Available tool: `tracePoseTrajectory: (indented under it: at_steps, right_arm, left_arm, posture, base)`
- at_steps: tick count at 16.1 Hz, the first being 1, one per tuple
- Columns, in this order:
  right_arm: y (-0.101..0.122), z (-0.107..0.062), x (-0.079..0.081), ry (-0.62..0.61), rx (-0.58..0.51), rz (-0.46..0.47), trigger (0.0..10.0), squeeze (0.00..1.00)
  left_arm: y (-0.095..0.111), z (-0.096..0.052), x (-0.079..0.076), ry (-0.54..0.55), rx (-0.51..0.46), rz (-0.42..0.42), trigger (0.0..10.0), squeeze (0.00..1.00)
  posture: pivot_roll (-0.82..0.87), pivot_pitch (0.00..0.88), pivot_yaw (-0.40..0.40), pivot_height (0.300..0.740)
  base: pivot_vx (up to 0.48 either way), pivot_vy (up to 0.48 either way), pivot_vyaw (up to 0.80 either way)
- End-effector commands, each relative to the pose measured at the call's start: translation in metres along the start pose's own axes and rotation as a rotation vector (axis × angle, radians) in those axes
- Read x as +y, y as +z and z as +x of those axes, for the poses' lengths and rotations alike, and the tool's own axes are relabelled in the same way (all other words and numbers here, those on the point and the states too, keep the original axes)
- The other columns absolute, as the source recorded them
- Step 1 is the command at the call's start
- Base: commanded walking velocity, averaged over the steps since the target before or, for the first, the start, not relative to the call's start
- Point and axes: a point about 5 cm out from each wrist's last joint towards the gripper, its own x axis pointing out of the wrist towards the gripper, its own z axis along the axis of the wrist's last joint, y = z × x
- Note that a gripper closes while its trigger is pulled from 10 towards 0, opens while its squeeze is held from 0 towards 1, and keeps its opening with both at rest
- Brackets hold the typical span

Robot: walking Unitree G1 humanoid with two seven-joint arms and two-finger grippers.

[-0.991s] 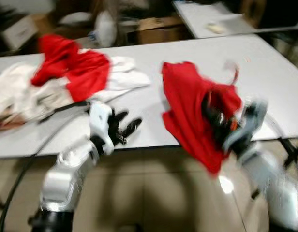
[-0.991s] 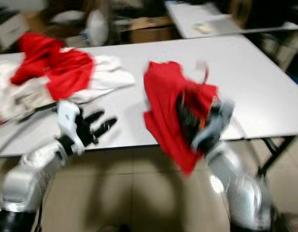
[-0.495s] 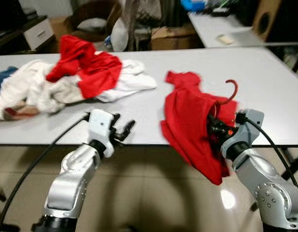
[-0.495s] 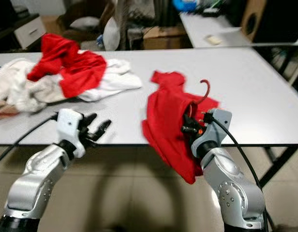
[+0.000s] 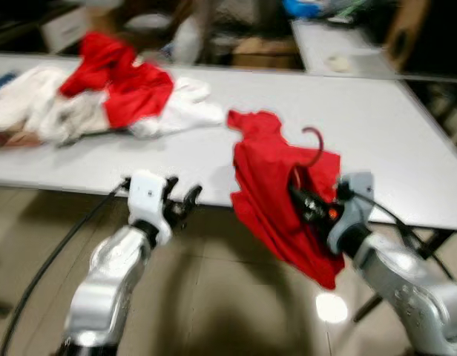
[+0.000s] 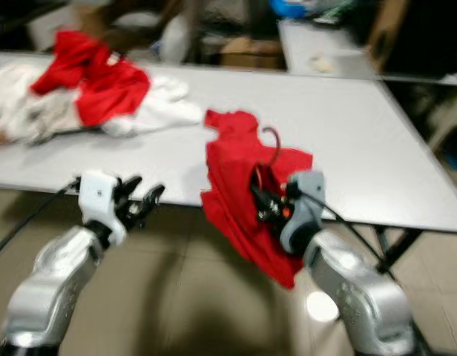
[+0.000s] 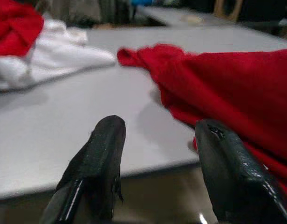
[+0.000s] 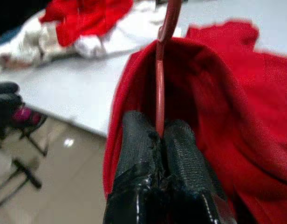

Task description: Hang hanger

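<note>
A red garment [image 5: 277,185] hangs on a red hanger whose hook [image 5: 314,141] sticks up above the collar. It drapes over the front edge of the white table [image 5: 377,141]. My right gripper [image 5: 306,202] is shut on the hanger's neck inside the garment; in the right wrist view the two fingers [image 8: 141,140] pinch the red stem [image 8: 160,79]. My left gripper [image 5: 182,202] is open at the table's front edge, left of the garment, with nothing between its fingers [image 7: 104,154].
A pile of red and white clothes [image 5: 102,93] lies at the table's back left. A second table [image 5: 340,52] and boxes stand behind. Tiled floor lies below the table edge, and a black cable [image 5: 43,274] runs by my left arm.
The camera view has shifted. My right gripper keeps its hold on the hanger and garment, now a bit further left. The left gripper stays open at the table edge.
</note>
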Motion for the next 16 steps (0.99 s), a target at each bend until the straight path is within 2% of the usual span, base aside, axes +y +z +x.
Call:
tracePoseTrajectory:
  at_steps: [1, 5, 8, 11, 12, 14, 16]
  right_arm:
    - [0.003, -0.004, 0.004, 0.035, 0.004, -0.029, 10.0, 0.0]
    - [0.002, -0.016, 0.024, 0.26, 0.058, -0.052, 10.0, 0.0]
    - [0.004, -0.013, 0.029, 0.334, 0.03, -0.089, 10.0, 0.0]
    - [-0.002, 0.0, 0.028, 0.297, 0.002, -0.034, 10.0, 0.0]
    - [-0.01, 0.007, 0.025, 0.24, 0.008, -0.03, 10.0, 0.0]
    - [-0.019, 0.012, 0.022, 0.156, 0.009, -0.006, 10.0, 0.0]
    - [-0.022, 0.014, 0.021, 0.128, -0.001, -0.014, 10.0, 0.0]
  left_arm:
    - [0.004, 0.003, 0.005, 0.014, -0.002, 0.018, 10.0, 0.0]
    - [0.005, 0.005, -0.003, -0.053, 0.022, 0.004, 10.0, 0.0]
    - [0.003, 0.002, -0.005, -0.071, 0.044, 0.064, 10.0, 0.0]
    - [0.002, -0.005, -0.004, -0.065, 0.058, 0.066, 10.0, 0.0]
    - [-0.001, -0.007, -0.002, -0.061, 0.068, 0.065, 10.0, 0.0]
    - [-0.001, -0.005, -0.005, -0.065, 0.069, 0.057, 10.0, 0.0]
    - [-0.002, -0.003, -0.003, -0.046, 0.078, 0.059, 10.0, 0.0]
  posture:
    - [-0.18, 0.0, 0.062, 0.74]
    - [-0.16, 0.0, 0.06, 0.74]
    - [-0.12, 0.0, 0.042, 0.74]
    - [-0.09, 0.0, 0.03, 0.74]
    - [-0.09, 0.0, 0.033, 0.74]
    - [-0.09, 0.0, 0.039, 0.74]
    - [-0.1, 0.0, 0.05, 0.74]
  base:
    - [0.0, 0.0, 0.8]
    - [0.0, 0.0, 0.8]
    - [0.0, 0.0, 0.79]
    - [0.0, 0.0, 0.79]
    - [0.0, 0.0, 0.79]
    - [0.0, 0.0, 0.8]
    - [0.0, 0.0, 0.8]
